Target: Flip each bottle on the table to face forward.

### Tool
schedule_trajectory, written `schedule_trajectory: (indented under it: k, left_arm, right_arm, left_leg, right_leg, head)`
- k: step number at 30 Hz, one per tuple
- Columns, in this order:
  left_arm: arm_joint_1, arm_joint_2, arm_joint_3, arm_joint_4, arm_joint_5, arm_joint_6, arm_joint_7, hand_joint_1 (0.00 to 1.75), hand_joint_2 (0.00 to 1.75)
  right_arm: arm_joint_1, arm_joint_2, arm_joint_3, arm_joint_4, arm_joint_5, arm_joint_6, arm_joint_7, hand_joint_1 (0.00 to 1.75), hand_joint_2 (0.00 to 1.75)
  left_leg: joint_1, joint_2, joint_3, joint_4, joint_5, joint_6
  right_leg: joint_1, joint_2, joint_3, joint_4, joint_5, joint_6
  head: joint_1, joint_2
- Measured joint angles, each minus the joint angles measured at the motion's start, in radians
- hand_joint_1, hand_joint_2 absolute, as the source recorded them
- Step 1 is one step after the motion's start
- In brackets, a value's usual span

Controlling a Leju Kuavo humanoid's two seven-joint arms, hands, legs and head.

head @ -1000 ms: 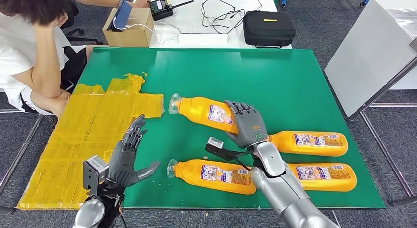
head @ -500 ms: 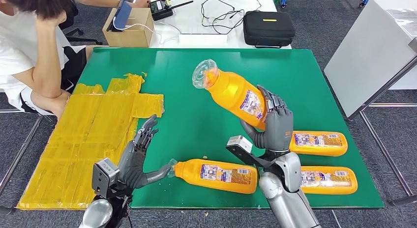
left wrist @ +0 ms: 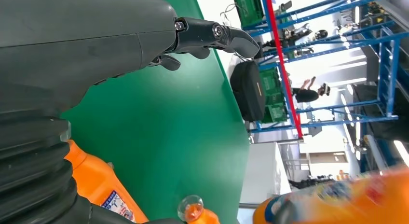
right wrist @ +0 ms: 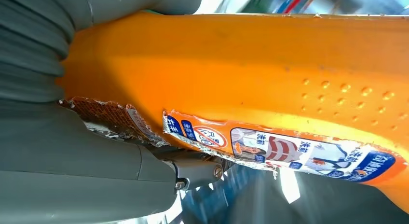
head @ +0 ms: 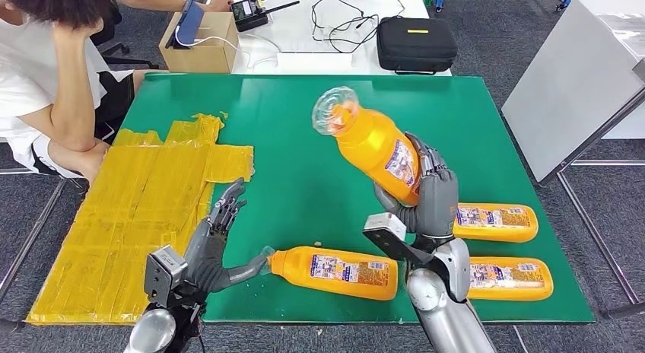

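Orange raised bottle (head: 373,147) sits in my right hand (head: 427,197), well above the green table (head: 304,125), long axis tilted, cap up and away from me. My left hand (head: 209,250) is spread, thumb at the near bottle (head: 331,271).

Left wrist: fingers (left wrist: 212,33) apart over the table.

Right wrist: the label (right wrist: 284,149) faces the camera.

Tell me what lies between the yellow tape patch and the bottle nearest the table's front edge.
In the head view, the left hand sits there, over bare green table.
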Motion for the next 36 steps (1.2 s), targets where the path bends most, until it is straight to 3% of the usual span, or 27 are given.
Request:
schedule_trajectory:
  k: [3, 5, 11, 15, 19, 36]
  left_arm:
    - [0.000, 0.004, -0.021, -0.010, 0.003, 0.014, 0.004, 0.00, 1.75]
    - [0.000, 0.005, -0.037, -0.022, 0.006, 0.023, 0.004, 0.00, 1.75]
    - [-0.028, 0.012, -0.084, -0.052, 0.028, 0.034, 0.010, 0.00, 1.75]
    - [-0.055, 0.015, -0.106, -0.057, 0.050, 0.039, 0.019, 0.00, 1.75]
    - [-0.059, 0.024, -0.111, -0.058, 0.066, 0.043, 0.020, 0.00, 1.75]
    - [-0.066, 0.053, -0.157, -0.058, 0.081, 0.014, 0.008, 0.00, 1.75]
  right_arm:
    - [0.061, 0.007, -0.008, -0.056, -0.237, 0.208, -0.082, 1.75, 1.75]
    - [0.106, 0.015, -0.006, -0.078, -0.325, 0.327, -0.130, 1.75, 1.75]
    - [0.167, 0.061, 0.105, -0.038, -0.331, 0.477, -0.167, 1.75, 1.75]
    - [0.148, 0.101, 0.225, 0.085, -0.338, 0.474, -0.204, 1.75, 1.75]
    - [0.119, 0.109, 0.281, 0.143, -0.347, 0.465, -0.207, 1.75, 1.75]
    - [0.072, 0.109, 0.351, 0.213, -0.349, 0.419, -0.194, 1.75, 1.75]
  left_leg:
    - [0.000, 0.000, 0.000, 0.000, 0.000, 0.000]
    - [0.000, 0.000, -0.001, 0.000, -0.001, 0.000]
    - [0.001, 0.001, -0.001, -0.001, -0.001, -0.001]
    - [0.002, 0.001, -0.001, -0.001, 0.001, -0.003]
    - [0.002, 0.001, -0.001, -0.001, 0.001, -0.003]
    - [0.001, 0.001, -0.002, 0.000, 0.001, -0.003]
  right_leg:
    - [0.000, 0.000, 0.000, 0.000, 0.000, 0.000]
    - [0.000, 0.000, 0.000, 0.000, 0.000, 0.000]
    - [0.001, 0.000, -0.002, 0.000, -0.001, -0.001]
    - [0.001, 0.000, -0.002, 0.000, -0.001, -0.001]
    - [0.001, 0.001, -0.002, 0.001, 0.000, -0.001]
    - [0.000, 0.000, -0.002, 0.000, 0.000, -0.001]
  head:
    - [0.000, 0.000]
    - [0.000, 0.000]
    - [0.000, 0.000]
    - [0.000, 0.000]
    - [0.000, 0.000]
    - [0.000, 0.000]
